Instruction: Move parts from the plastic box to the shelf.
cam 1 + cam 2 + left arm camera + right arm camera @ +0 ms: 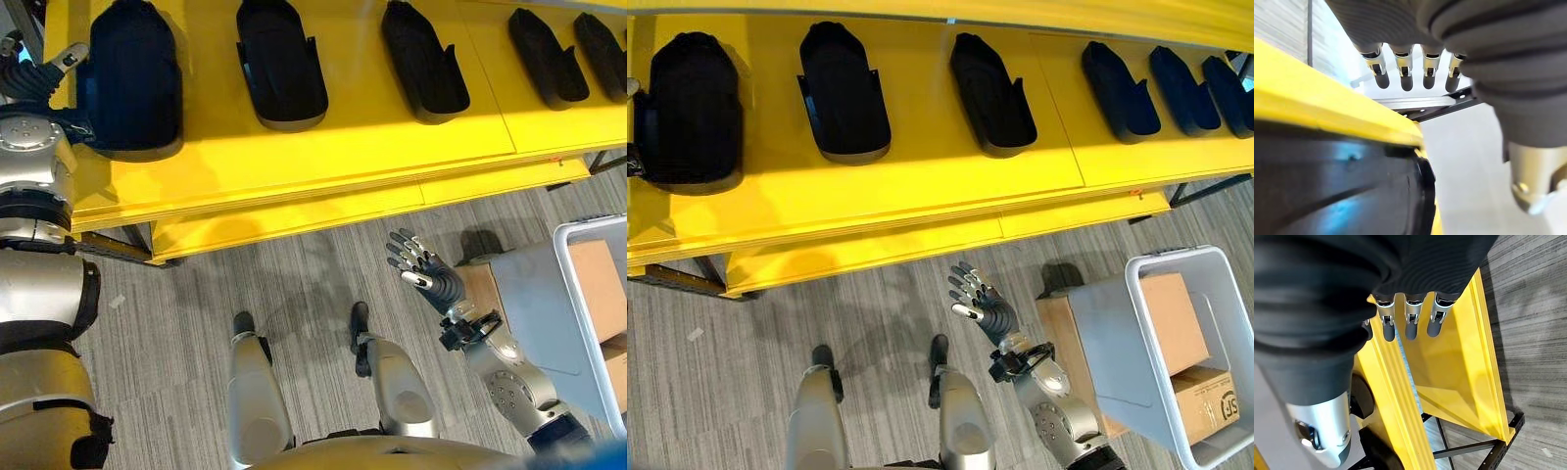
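Several black moulded parts lie in a row on the yellow shelf. My left hand is at the shelf's far left end, right beside the leftmost black part. In the left wrist view its fingers are beside that part and hold nothing. My right hand hangs over the carpet in front of the shelf, open and empty, with its fingers straight. The grey plastic box stands at the right, beyond the right hand.
Brown cardboard boxes show inside the plastic box, and another carton stands against its left side. A lower yellow shelf level juts out towards me on a black frame. Grey carpet lies between me and the shelf.
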